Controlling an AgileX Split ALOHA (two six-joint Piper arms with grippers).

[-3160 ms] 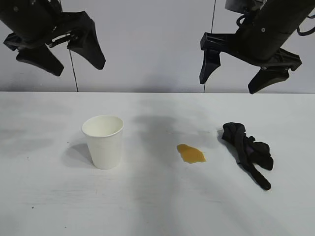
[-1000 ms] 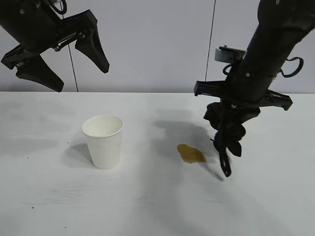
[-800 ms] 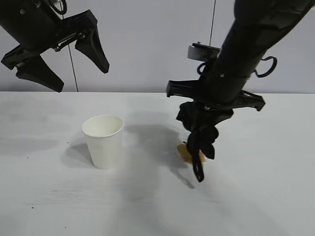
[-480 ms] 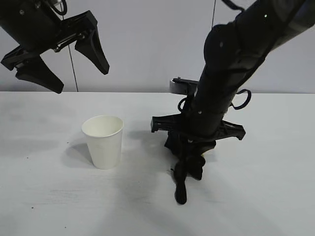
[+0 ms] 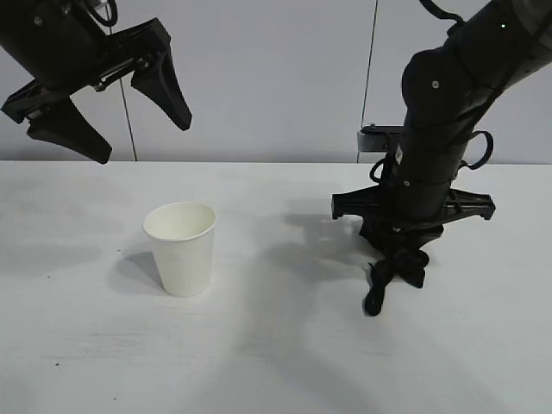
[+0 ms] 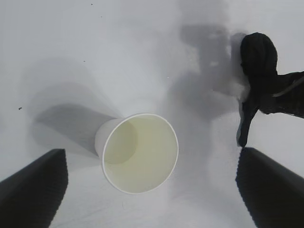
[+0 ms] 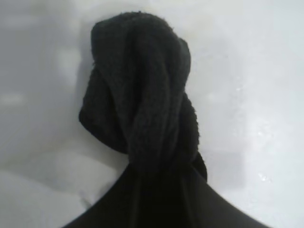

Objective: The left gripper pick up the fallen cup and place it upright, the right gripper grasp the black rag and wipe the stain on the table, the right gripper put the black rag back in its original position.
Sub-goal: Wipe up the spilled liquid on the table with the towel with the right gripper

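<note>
The white cup (image 5: 181,248) stands upright on the table (image 5: 86,345), left of centre. High above it hangs my left gripper (image 5: 138,129), open and empty; in the left wrist view the cup (image 6: 140,152) shows between its spread fingers (image 6: 35,190). My right gripper (image 5: 398,246) is down at the tabletop, right of centre, shut on the black rag (image 5: 392,272). The rag's bunched end presses on the table and its thin tail (image 5: 375,302) trails toward the front. In the right wrist view the rag (image 7: 142,95) fills the space ahead of the gripper (image 7: 156,190). The stain is hidden or gone from view.
A pale wall with a dark vertical seam (image 5: 371,78) stands behind the table. The right arm's shadow (image 5: 302,250) lies between the cup and the rag. In the left wrist view the right gripper (image 6: 285,95) and rag (image 6: 259,57) sit far from the cup.
The right gripper carried the rag left across the brown stain, dragged it on the table, then swept back right. The stain no longer shows. The left gripper tilted a little; the cup stayed still.
</note>
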